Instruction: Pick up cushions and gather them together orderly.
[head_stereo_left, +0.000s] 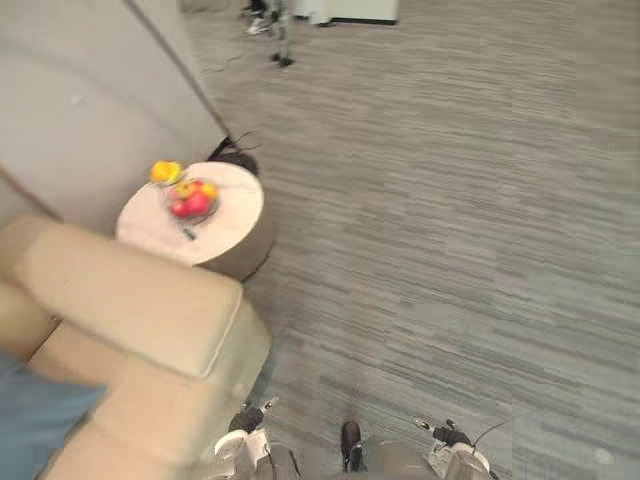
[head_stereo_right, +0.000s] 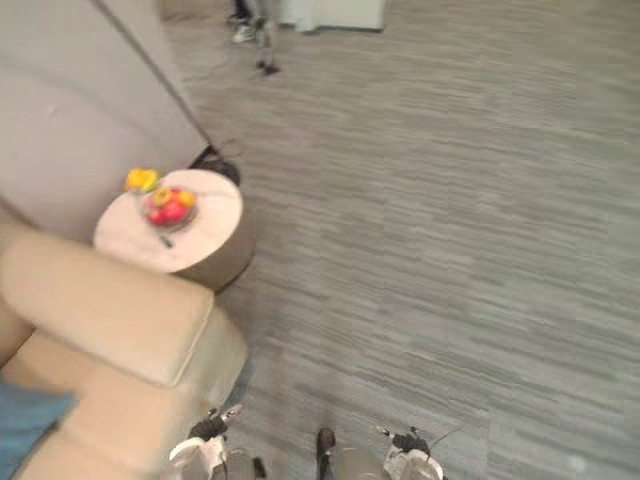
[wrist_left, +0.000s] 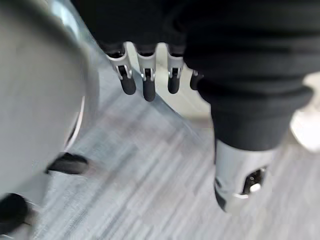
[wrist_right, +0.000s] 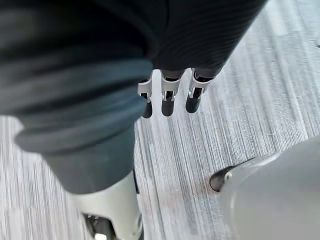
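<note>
A blue cushion (head_stereo_left: 35, 425) lies on the seat of a beige sofa (head_stereo_left: 140, 320) at the lower left of the eye views; only its corner shows. My left hand (wrist_left: 145, 80) hangs over the grey carpet beside the sofa, fingers straight and holding nothing. My right hand (wrist_right: 167, 97) hangs the same way over bare carpet, fingers relaxed and empty. Both hands are well apart from the cushion.
A round side table (head_stereo_left: 225, 225) stands just past the sofa's arm, carrying a bowl of red and yellow fruit (head_stereo_left: 192, 200). A grey wall (head_stereo_left: 90, 100) runs behind it. Far off are a person's shoes (head_stereo_left: 258, 20) and white furniture (head_stereo_left: 350, 10). Grey carpet (head_stereo_left: 450, 250) spreads to the right.
</note>
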